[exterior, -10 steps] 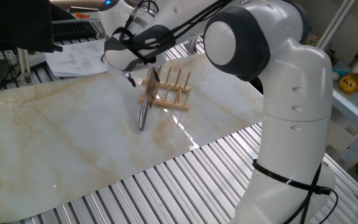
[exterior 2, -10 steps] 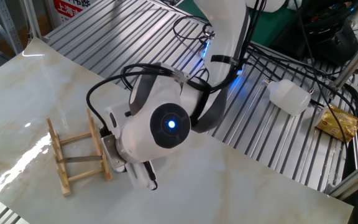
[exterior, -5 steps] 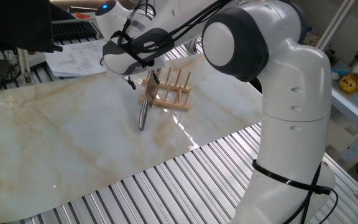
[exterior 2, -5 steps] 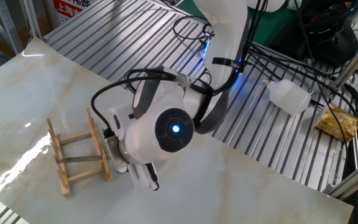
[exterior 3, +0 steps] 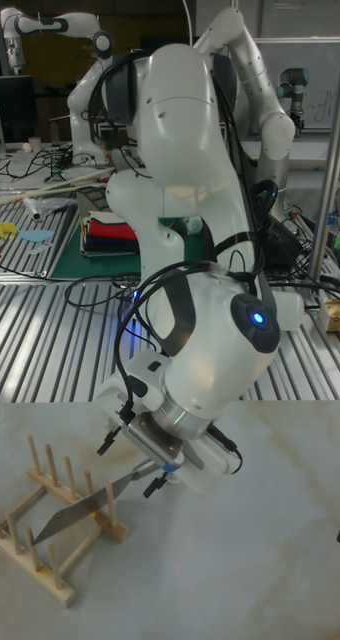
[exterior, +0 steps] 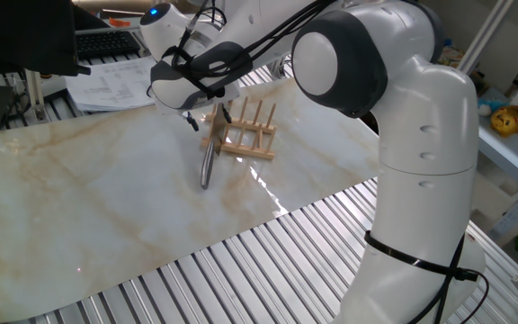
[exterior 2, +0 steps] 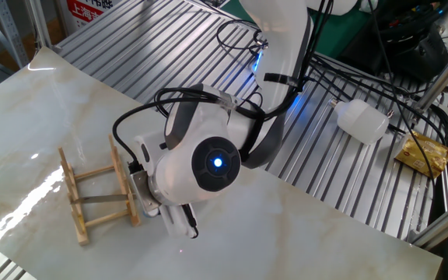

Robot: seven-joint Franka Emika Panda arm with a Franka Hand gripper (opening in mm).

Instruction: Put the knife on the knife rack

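Change since earlier frames: little has moved; the wrist is almost where it was, and the cleaver and rack appear unshifted
Cleaver position: the cleaver (exterior 3: 90,500) is seen at the lower left of the tall fixed view, tilted, its blade tip down among the pegs and its handle end raised toward the gripper; in one fixed view its shiny handle (exterior: 208,165) juts out above the marble table (exterior: 79,198), in front of the rack
Knife rack: the light-wood knife rack (exterior: 245,130) is seen at upper centre of one fixed view, and at the lower left of the other fixed view
Fingers: the gripper (exterior 3: 152,470) is seen just at the raised end of the cleaver; it is open, not clenched on the metal
Done: the blade is judged to be already leaning into the rack
Left: closing the gripper, then release and withdrawal; seating between the pegs cannot be confirmed
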